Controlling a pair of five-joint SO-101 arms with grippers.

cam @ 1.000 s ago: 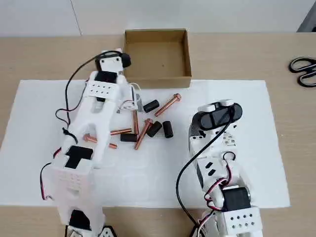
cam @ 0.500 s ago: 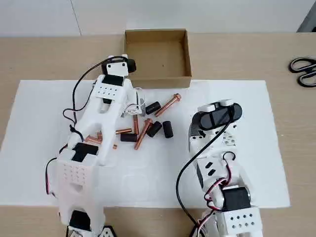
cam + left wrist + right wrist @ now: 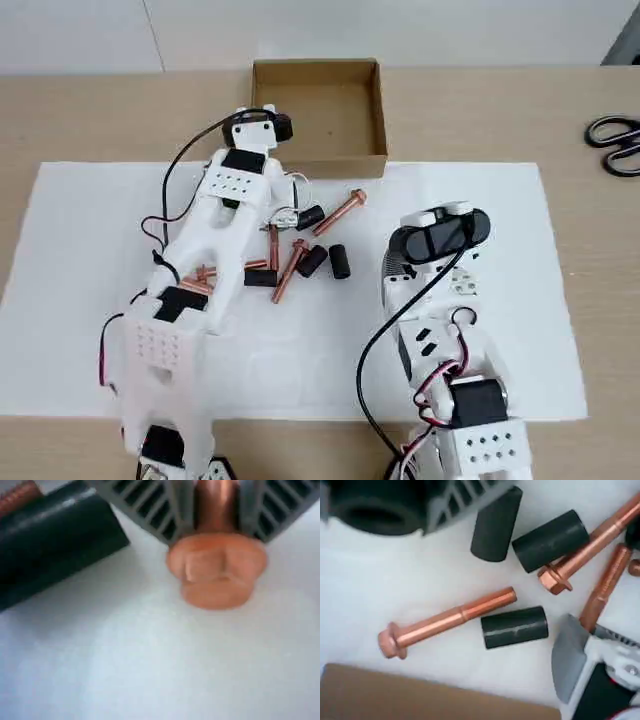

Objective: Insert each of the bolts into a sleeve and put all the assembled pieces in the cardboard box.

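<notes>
My left gripper [image 3: 283,216] is shut on a copper bolt [image 3: 217,572], whose head sticks out past the grey jaws just above the white sheet. A black sleeve [image 3: 55,540] lies right beside it, the one nearest the box [image 3: 308,215]. In the right wrist view the left gripper [image 3: 570,652] covers the held bolt's [image 3: 606,582] head end. More bolts [image 3: 340,212] [image 3: 290,270] and sleeves [image 3: 312,260] [image 3: 341,261] [image 3: 262,278] lie loose mid-sheet. The cardboard box [image 3: 318,165] stands behind them. My right gripper [image 3: 438,225] hovers to the right of the pile.
A white sheet [image 3: 520,330] covers the table's middle. Short copper bolts [image 3: 200,275] lie under the left arm. Scissors [image 3: 615,142] rest at the far right edge. The sheet's right half is partly under my right arm.
My left arm has swung to the right, bringing its gripper closer to the sleeve near the box. The right arm has not moved.
</notes>
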